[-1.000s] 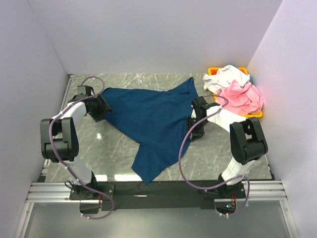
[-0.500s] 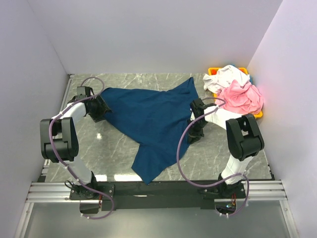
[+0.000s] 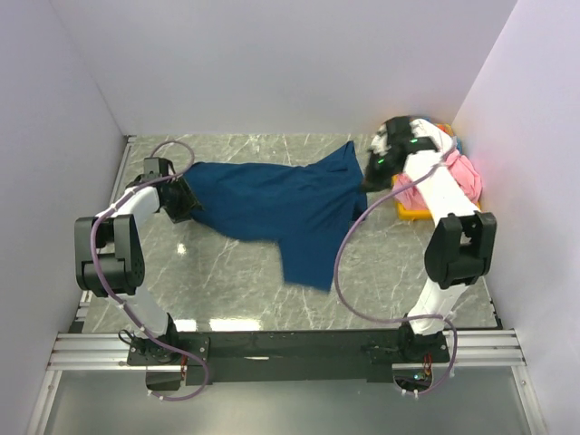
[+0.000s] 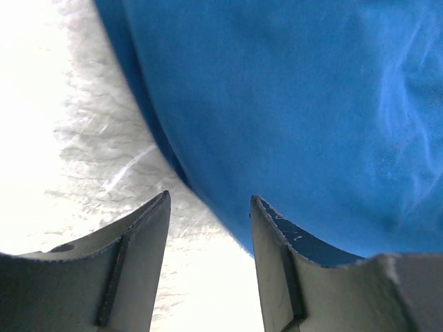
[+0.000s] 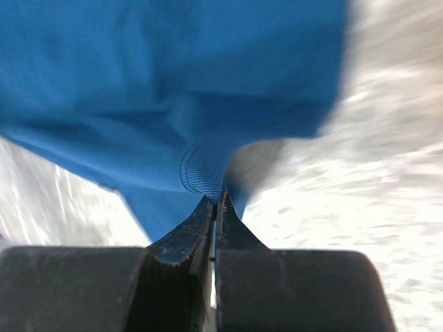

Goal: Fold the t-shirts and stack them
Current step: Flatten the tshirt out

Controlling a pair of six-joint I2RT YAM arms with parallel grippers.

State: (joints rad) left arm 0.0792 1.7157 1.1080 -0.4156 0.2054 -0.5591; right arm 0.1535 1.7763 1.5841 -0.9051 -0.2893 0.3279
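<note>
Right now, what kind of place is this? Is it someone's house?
Probably a robot test booth, not a house. A left arm and a right arm are bolted to a metal rail at a marble-look table with a navy t-shirt on it, and plain pale walls close it in.

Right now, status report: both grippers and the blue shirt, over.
Right gripper shut on blue shirt, at a ribbed edge, near the bin. Left gripper open at the shirt's left edge. Pink shirt heaped in bin, beside right arm.
</note>
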